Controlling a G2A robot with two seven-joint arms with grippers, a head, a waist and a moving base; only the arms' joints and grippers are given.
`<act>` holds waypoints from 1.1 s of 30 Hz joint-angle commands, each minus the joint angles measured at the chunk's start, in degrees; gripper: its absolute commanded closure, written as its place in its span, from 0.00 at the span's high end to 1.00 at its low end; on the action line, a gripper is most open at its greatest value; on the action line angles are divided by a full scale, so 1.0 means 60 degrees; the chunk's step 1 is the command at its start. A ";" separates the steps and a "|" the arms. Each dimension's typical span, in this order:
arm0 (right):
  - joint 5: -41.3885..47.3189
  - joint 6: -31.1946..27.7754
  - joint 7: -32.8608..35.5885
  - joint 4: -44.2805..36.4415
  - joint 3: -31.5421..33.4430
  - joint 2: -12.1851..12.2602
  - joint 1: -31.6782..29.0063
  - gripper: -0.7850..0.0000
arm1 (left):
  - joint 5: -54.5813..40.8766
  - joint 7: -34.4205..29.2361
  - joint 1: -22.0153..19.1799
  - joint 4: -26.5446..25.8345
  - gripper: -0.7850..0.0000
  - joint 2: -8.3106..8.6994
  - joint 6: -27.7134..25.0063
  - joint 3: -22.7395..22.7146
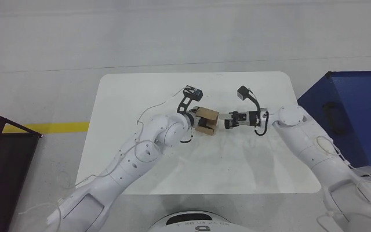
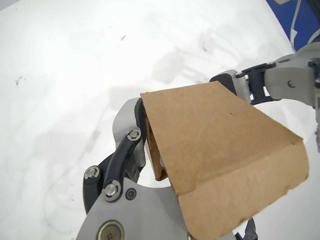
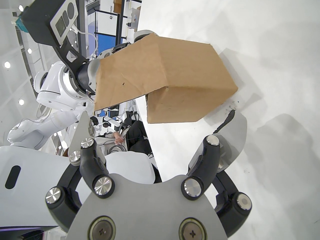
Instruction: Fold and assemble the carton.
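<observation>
A brown carton (image 1: 206,120), partly folded, is held just above the middle of the white table (image 1: 243,168). My left gripper (image 1: 198,120) is shut on one wall of the carton (image 2: 220,138); one finger (image 2: 130,118) presses that wall from outside and the other is hidden behind the cardboard. Across from it, my right gripper (image 1: 227,122) is open. In the right wrist view its fingers (image 3: 232,123) stand wide apart at the carton's (image 3: 162,76) near end; I cannot tell whether they touch it. A loose flap sticks up on that end.
A blue bin (image 1: 342,110) stands off the table's right edge. A dark frame (image 1: 14,151) sits on the floor to the left. The table's front half and far corners are bare.
</observation>
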 commanded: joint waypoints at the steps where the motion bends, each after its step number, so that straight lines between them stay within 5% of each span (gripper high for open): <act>1: 0.0076 -0.0049 0.0059 0.0063 0.0060 -0.0003 -0.0011 1.00 | 0.0075 0.0057 0.0203 -0.0172 0.91 0.0067 -0.0030 -0.0217; 2: 0.0126 -0.0071 0.0078 0.0105 0.0100 -0.0003 -0.0015 1.00 | 0.0116 0.0082 0.0306 -0.0262 1.00 0.0107 -0.0063 -0.0349; 14: 0.0348 -0.0175 0.0205 0.0147 0.0618 0.0045 -0.0055 1.00 | 0.0599 0.0156 0.1878 -0.1385 1.00 0.0674 -0.1212 -0.2119; 20: 0.0356 -0.0474 -0.0123 -0.0937 0.1441 0.0247 -0.0141 1.00 | 0.1189 0.0106 0.2851 -0.2080 1.00 0.0955 -0.1710 -0.2913; 27: -0.0166 0.0418 -0.0171 -0.2063 0.1387 0.0192 0.0326 1.00 | 0.1979 -0.0303 0.3516 -0.2562 1.00 0.1090 -0.1908 -0.2976; 33: -0.0707 0.0893 0.0192 -0.2007 0.0790 -0.0018 0.0928 1.00 | 0.2506 -0.0783 0.3397 -0.2261 1.00 0.1054 -0.1798 -0.2583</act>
